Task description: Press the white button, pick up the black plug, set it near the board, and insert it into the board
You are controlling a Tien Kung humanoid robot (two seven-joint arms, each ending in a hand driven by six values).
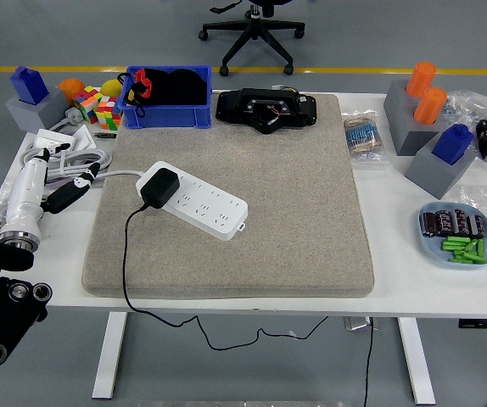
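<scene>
While the black plug [159, 187] sits seated in the left end of the white power strip [194, 200], you have only the left hand [2, 318] in view, raised over the table's [226, 298] left side, well short of the strip. Its fingers stand wide open. The strip's long axis runs from upper left to lower right across the grey mat [252, 195], so the left arm looks nearer; the plug lies forward and to its right.

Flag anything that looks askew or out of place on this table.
The white power strip lies diagonally across the grey mat, with the black plug already seated at its left end. Its cable trails off the table's near edge. Nothing spilled or damaged.
</scene>
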